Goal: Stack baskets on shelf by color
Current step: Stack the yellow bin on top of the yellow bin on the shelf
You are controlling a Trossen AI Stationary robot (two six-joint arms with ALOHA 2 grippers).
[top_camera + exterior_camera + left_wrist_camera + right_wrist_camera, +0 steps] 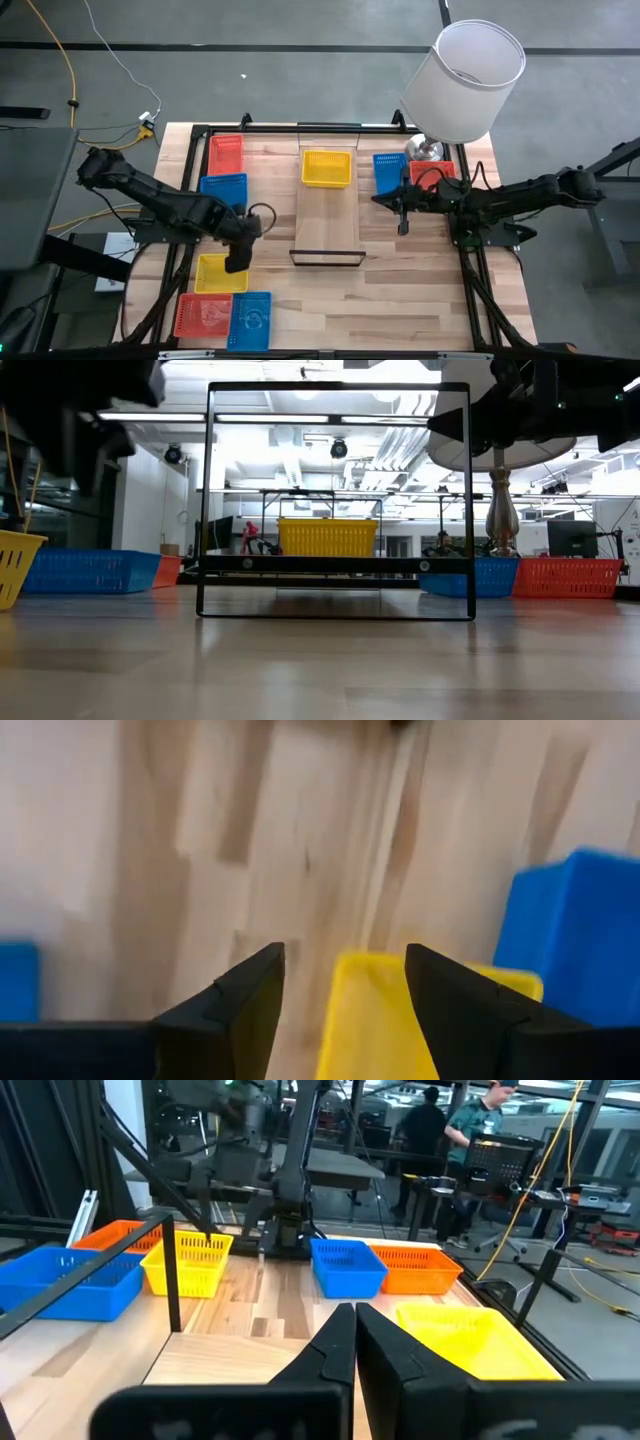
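Note:
The shelf (329, 222) is a light-wood plank with a black rail, running from the far edge toward the middle of the table. One yellow basket (326, 168) sits on its far end. My left gripper (238, 262) hangs open over the far right rim of another yellow basket (218, 273) (375, 1015) near the table's left side; that rim lies below the fingers. My right gripper (403, 226) (355, 1335) is shut on nothing and hovers right of the shelf.
Red (226, 153) and blue (222, 188) baskets stand far left. A red (203, 315) and a blue (250, 320) basket sit at the near left edge. Blue (388, 172) and red (432, 172) baskets stand far right beside a lamp (470, 75).

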